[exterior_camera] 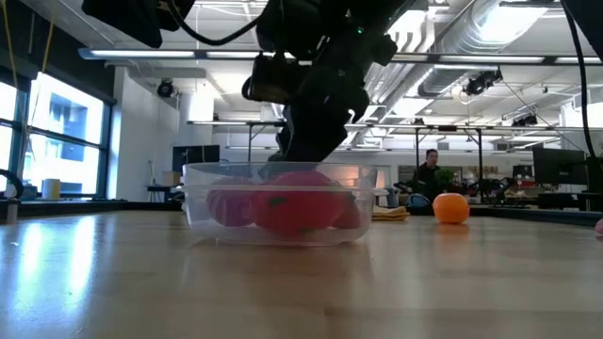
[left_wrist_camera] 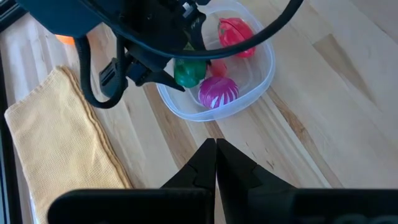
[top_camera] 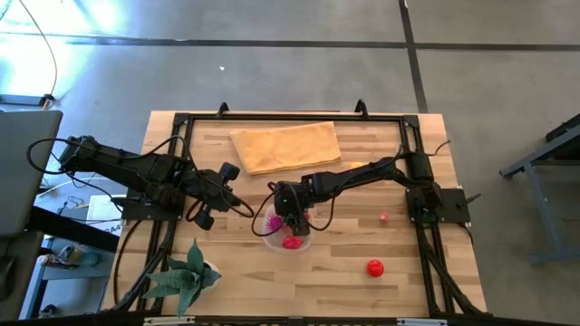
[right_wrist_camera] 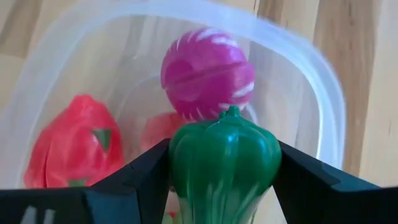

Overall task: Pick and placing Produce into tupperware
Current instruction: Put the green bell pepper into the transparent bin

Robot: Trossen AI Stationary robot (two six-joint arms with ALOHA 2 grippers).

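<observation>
While it hangs over the tupperware point(right_wrist_camera: 323, 106), the right gripper point(right_wrist_camera: 224, 168) clamps a green toy vegetable point(right_wrist_camera: 225, 155) between its two dark fingers point(right_wrist_camera: 146, 171), the piece held just above the container's open mouth.

Contents of the tupperware: one magenta-pink striped ball point(right_wrist_camera: 207, 71); one red strawberry-like piece point(right_wrist_camera: 78, 146) with green markings; one further red piece point(right_wrist_camera: 158, 130) partly hidden behind the green one. All three rest on the container floor.

Tupperware position: near the middle of the wooden table point(top_camera: 362, 294), toward its front edge, in the high view.

Left gripper point(left_wrist_camera: 216, 163): fingers pressed together with nothing between them, just beside the container on the left side of the table.

Loose produce: a red piece point(top_camera: 374, 268) and a small pink piece point(top_camera: 384, 216), both well apart from the container on the right; an orange piece point(exterior_camera: 451, 207) farther back.

Other items: tan folded cloth point(top_camera: 285, 145) at the far side; green spiky plant point(top_camera: 186, 274) at the front left corner.
</observation>
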